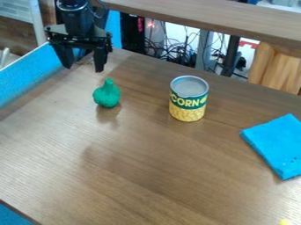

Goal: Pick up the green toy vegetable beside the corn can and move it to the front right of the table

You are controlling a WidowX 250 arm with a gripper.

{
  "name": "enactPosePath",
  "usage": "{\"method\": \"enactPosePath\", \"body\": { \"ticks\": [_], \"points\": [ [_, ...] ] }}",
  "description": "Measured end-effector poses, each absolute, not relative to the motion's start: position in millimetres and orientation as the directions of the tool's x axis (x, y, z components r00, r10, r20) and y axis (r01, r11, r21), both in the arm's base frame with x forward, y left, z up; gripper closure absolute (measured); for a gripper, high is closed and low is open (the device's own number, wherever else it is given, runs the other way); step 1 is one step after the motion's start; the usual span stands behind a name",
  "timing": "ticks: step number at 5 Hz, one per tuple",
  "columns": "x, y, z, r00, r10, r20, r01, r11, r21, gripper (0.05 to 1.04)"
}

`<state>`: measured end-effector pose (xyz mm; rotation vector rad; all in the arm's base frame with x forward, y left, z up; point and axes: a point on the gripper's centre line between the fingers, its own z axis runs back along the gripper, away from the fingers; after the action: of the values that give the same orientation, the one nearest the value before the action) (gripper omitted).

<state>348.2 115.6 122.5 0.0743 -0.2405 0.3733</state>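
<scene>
Camera view: one black gripper (84,69), fingers spread wide, empty, at upper left. Nearest it, one green bulb-shaped object (107,94), upright on the wooden desk (135,162), untouched. One tin can (188,100), yellow-and-green label, upright, well apart to the right. One folded blue cloth (276,145), flat, at the right edge. Progress, as judged: nothing grasped or lifted; no items stacked or joined.

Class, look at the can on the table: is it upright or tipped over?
Upright: the can has its round grey top facing up, with its label wrapping the side below.
</scene>
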Motion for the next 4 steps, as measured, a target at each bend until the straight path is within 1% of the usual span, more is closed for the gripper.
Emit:
{"method": "enactPosePath", "body": {
  "ticks": [1, 4],
  "points": [
    [346, 115, 111, 0.910, 0.355, 0.213, -0.369, 0.929, 0.029, 0.083],
    [355, 117, 84, 0.935, 0.292, 0.203, -0.306, 0.951, 0.043, 0.083]
  ]
}}
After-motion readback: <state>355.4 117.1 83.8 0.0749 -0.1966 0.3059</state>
